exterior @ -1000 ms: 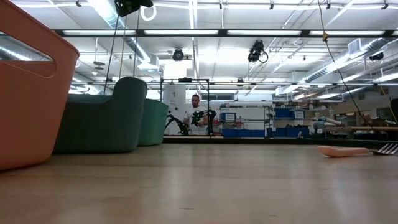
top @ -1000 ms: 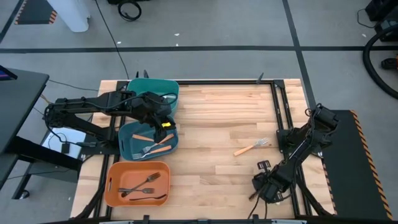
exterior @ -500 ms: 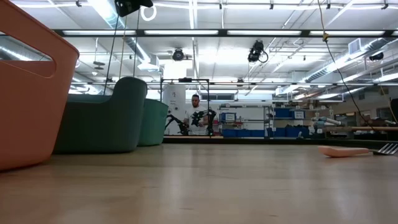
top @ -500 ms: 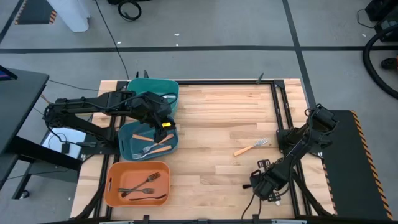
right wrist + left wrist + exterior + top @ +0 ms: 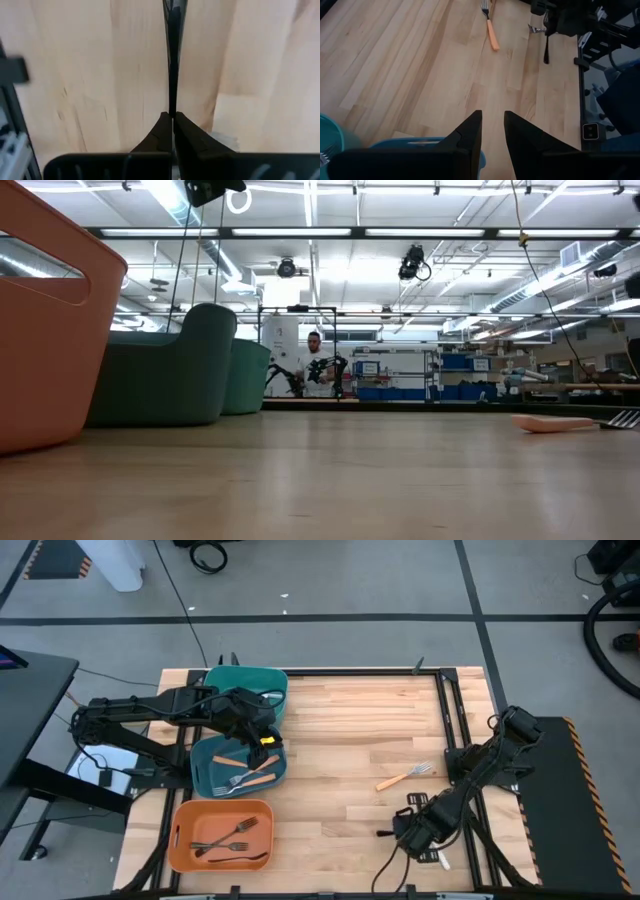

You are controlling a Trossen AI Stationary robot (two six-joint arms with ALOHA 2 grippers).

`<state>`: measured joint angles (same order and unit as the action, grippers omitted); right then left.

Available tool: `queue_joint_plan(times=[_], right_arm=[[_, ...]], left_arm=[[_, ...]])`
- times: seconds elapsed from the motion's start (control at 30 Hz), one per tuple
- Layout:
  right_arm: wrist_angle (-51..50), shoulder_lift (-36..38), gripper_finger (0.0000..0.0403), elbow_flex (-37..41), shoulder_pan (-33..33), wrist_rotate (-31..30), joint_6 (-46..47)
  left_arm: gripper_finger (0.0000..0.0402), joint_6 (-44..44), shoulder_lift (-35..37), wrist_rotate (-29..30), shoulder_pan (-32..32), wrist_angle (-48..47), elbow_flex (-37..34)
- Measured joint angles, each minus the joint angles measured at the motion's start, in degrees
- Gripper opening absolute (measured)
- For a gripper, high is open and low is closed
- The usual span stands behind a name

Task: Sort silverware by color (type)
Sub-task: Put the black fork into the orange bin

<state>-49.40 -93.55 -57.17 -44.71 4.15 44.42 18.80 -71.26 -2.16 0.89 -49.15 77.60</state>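
Observation:
My right gripper [image 5: 398, 832] stands near the table's near right corner, shut on a black fork [image 5: 172, 55]. An orange-handled fork [image 5: 403, 777] lies flat on the wood farther back, also seen as the orange-handled fork [image 5: 491, 31] in the left wrist view. My left gripper [image 5: 492, 131] waits open and holding nothing above the blue bin [image 5: 208, 772], which holds orange-handled forks. The orange bin [image 5: 184, 840] holds dark forks. The teal bin [image 5: 232, 682] stands behind them. My right gripper pinches the black fork's thin shaft [image 5: 172, 107] between its two fingers, which point down from above. The fork sticks out sideways from the fingertips toward the table's left [image 5: 383, 833], seemingly clear of the wood. Which end the fingers are on I cannot tell.
Black metal rails [image 5: 452, 720] run along the table's right side close to my right arm. Open wood lies between the bins and the orange-handled fork. In the low view the orange bin's wall [image 5: 50, 310] fills the left side.
My right gripper has moved from the near right corner toward the table's left and upward, rolling slightly. The black fork has come along with it and now sticks out on its left side. My left arm has kept still.

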Motion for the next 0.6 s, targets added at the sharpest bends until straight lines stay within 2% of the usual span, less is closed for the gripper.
queue_joint_plan(times=[0.37, 0.6], right_arm=[[-2.0, 0.1, 0.0007, -4.1, 9.1, -11.5, -0.5], [-2.0, 0.1, 0.0007, -7.3, 17.1, -15.3, -10.7]], left_arm=[[0.0091, -1.6, 0.0, 1.8, 0.0, 0.1, 0.0], [0.0091, -3.2, 0.0, 2.9, 0.7, 0.1, 0.0]])
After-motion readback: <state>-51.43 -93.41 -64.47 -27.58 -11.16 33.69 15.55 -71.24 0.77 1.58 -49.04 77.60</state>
